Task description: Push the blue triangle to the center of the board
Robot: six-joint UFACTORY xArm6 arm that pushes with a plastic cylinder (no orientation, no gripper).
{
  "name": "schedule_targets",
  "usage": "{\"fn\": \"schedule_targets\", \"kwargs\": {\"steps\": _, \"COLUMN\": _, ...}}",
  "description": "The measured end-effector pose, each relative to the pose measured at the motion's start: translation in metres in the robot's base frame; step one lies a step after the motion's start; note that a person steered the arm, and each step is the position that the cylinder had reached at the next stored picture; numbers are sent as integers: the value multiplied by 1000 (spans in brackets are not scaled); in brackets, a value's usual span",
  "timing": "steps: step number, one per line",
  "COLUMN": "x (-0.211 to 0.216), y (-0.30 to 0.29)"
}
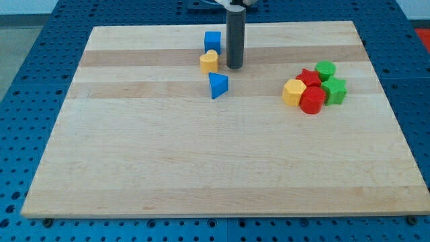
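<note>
The blue triangle (218, 85) lies on the wooden board (222, 168), above the board's middle and slightly to the view's left. My tip (234, 66) stands on the board just up and to the right of the blue triangle, with a small gap between them. A yellow heart-shaped block (209, 61) sits just left of my tip. A blue cube (212, 41) sits right above the yellow block.
A cluster of blocks sits at the view's right: a yellow hexagon (293, 92), a red cylinder (312, 100), a red star (310, 78), a green star (334, 90) and a green cylinder (325, 68). A blue perforated table surrounds the board.
</note>
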State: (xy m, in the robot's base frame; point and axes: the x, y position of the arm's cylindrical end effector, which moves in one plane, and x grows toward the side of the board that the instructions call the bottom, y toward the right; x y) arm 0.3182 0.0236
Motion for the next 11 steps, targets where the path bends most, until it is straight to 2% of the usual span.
{"fn": "schedule_targets", "kwargs": {"steps": 3, "x": -23, "y": -17}}
{"fn": "schedule_targets", "kwargs": {"steps": 6, "x": 18, "y": -60}}
{"fn": "schedule_targets", "kwargs": {"steps": 8, "x": 39, "y": -47}}
{"fn": "schedule_targets", "kwargs": {"steps": 10, "x": 78, "y": -46}}
{"fn": "schedule_targets", "kwargs": {"steps": 11, "x": 80, "y": -64}}
